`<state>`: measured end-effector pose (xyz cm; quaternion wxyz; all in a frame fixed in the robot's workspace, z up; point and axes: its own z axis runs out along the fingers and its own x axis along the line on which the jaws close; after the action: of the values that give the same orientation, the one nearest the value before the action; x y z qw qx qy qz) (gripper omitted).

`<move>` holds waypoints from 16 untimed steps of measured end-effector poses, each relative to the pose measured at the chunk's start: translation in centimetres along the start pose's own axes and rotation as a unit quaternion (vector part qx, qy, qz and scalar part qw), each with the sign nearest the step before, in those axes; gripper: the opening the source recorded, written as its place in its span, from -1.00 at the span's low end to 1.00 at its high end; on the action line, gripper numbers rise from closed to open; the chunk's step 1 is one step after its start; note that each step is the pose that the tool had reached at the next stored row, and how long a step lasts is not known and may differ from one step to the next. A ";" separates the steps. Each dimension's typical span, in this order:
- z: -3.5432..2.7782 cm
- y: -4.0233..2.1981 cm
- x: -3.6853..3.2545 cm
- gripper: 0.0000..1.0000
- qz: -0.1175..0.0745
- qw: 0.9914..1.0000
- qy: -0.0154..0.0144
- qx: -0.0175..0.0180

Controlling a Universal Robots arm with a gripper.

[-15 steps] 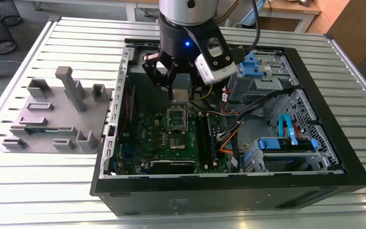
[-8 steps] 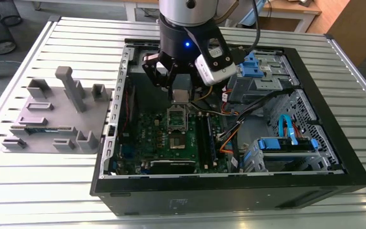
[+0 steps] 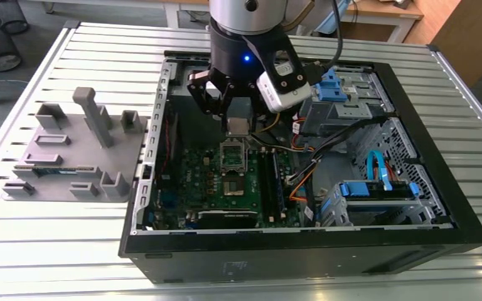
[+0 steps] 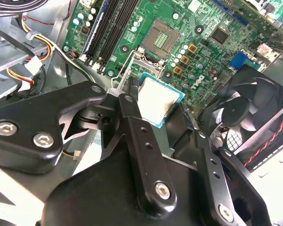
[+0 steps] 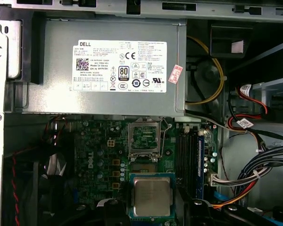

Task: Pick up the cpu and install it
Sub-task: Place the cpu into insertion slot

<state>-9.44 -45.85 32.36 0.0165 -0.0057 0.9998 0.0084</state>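
The arm [image 3: 245, 25] is pointed straight down into the open case [image 3: 266, 263], above the socket [image 5: 144, 136]. Some open room is seen around the socket. A grey box [image 5: 108, 66] is set just beside it and a fan [image 4: 240, 113] near it. The cpu [image 4: 160, 100] is gripped between the jaws, lifted just short of the socket.

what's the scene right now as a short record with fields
gripper: black two-finger gripper, shut on the cpu
cpu: small flat square chip with silvery metal top, held above the green motherboard
socket: square metal-framed socket, empty, apart from the cpu
case: open black computer case on a slatted metal table
holder: grey moulded part holder, on the exterior view's left of the case
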 end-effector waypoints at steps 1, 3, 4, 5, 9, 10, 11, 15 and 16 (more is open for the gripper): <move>0.23 -0.01 0.01 -0.06 0.000 1.000 0.000 0.000; 0.38 -0.02 0.01 -0.06 0.000 1.000 0.000 0.000; 0.47 -0.02 0.01 -0.06 0.000 1.000 0.000 0.000; 0.55 -0.02 0.02 -0.06 0.000 1.000 0.000 0.000; 0.66 -0.02 0.02 -0.06 0.000 1.000 0.000 0.000; 0.69 -0.03 0.02 -0.06 0.000 1.000 0.000 0.000; 0.69 -0.03 0.02 -0.06 0.000 1.000 0.000 0.000; 0.71 -0.03 0.02 -0.06 0.000 1.000 0.000 0.000; 0.71 -0.02 0.02 -0.06 0.000 1.000 0.000 0.000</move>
<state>-9.43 -45.86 31.65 0.0165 -0.0057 0.9998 0.0084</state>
